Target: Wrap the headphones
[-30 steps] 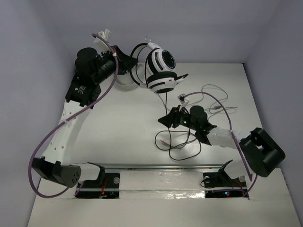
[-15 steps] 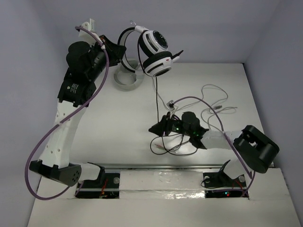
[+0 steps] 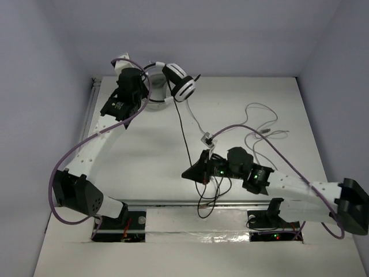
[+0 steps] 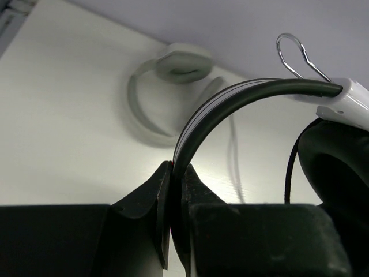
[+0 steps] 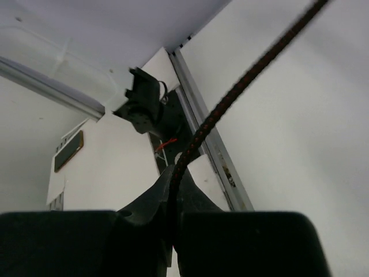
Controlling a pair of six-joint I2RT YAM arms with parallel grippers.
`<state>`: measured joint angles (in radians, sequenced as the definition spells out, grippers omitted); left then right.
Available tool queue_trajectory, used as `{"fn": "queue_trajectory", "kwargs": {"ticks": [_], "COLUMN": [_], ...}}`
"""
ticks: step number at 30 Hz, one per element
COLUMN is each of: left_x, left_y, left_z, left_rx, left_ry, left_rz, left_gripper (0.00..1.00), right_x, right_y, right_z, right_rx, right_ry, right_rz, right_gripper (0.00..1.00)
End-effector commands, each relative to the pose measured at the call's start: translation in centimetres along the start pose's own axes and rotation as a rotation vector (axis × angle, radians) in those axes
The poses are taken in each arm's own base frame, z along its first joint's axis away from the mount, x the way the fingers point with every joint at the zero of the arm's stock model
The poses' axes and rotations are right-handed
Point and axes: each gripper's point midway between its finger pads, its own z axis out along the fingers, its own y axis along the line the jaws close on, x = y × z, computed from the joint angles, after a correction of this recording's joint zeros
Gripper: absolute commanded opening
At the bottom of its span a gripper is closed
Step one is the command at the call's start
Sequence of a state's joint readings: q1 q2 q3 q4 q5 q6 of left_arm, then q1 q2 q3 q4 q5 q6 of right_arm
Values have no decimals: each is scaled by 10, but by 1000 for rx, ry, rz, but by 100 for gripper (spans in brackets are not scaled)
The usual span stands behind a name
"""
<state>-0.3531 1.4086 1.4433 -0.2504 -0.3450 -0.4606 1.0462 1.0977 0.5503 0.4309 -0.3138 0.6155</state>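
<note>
Two grippers share the work. Nearest, at about 6 o'clock on the table, the right gripper is pinched tight on the black cable. Its wrist view shows the braided cord running out from between the closed jaws. A second ago this gripper sat further back toward the centre, with loose loops lying beneath it. It has since drawn toward the near edge, and the cord above it now runs in a nearly straight line. Slack is being taken up, which I judge to be preparation for winding, since no turn lies around the headphones yet. The tail below the gripper trails toward the near rail, and I cannot make out where its plugs end.

Further off, at 11 o'clock by the back wall, the left gripper clamps the black headband, carrying the headphones. They were held higher, closer to the overhead camera, a second ago. Just beyond lies a pale headphone stand, a grey cord sprawled at 2 o'clock. In the left wrist view the dark ear pad is cut off at the right edge.
</note>
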Motion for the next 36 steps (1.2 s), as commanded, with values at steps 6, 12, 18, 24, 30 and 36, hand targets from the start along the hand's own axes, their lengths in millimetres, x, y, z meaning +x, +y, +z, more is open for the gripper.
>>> {"fn": "queue_trajectory", "kwargs": {"ticks": [6, 12, 18, 24, 30, 36], "left_x": [30, 87, 122, 150, 165, 165], "left_y": [-8, -33, -44, -35, -38, -56], "left_z": [-11, -37, -60, -79, -92, -110], "left_rx": [-71, 50, 197, 301, 410, 553], "left_ry": [-75, 80, 234, 335, 373, 373], "left_rz": [69, 257, 478, 590, 619, 578], "left_gripper": [0, 0, 0, 0, 0, 0], "right_x": [-84, -140, -152, -154, -174, -176], "right_y": [12, -10, -33, -46, -70, -107], "right_z": [-57, -68, -62, -67, -91, -105], "right_rx": [372, 631, 765, 784, 950, 1060], "right_ry": [43, -33, 17, 81, 20, -40], "right_rz": [-197, -331, -431, -502, -511, -435], "right_gripper": [0, 0, 0, 0, 0, 0]}}
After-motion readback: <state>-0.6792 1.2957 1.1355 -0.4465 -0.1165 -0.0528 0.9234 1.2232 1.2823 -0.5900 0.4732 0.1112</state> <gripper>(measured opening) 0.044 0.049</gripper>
